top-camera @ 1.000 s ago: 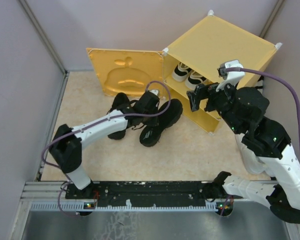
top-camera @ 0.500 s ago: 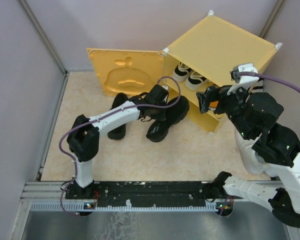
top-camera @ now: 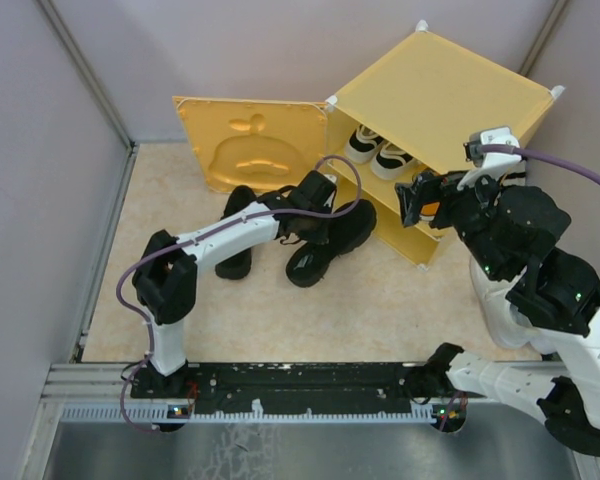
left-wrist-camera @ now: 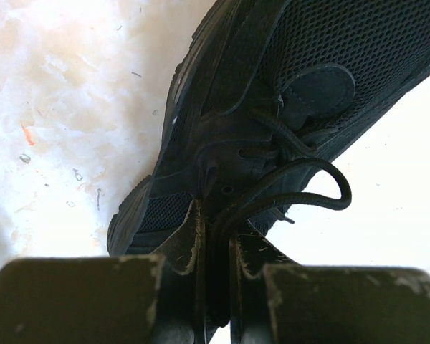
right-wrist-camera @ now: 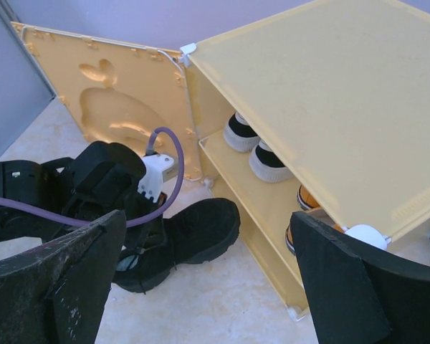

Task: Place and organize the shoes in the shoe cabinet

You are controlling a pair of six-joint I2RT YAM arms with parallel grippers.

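Sneaker [left-wrist-camera: 258,107] (end cropped) seemingly pinched by left gripper [left-wrist-camera: 216,240].

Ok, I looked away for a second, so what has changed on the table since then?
The left arm, jaws shut on a black shoe, dragged it slightly right, toward the cabinet. The right arm, jaws open, drew back to the right. The other black shoe, the door and the pair on the shelf stayed put.
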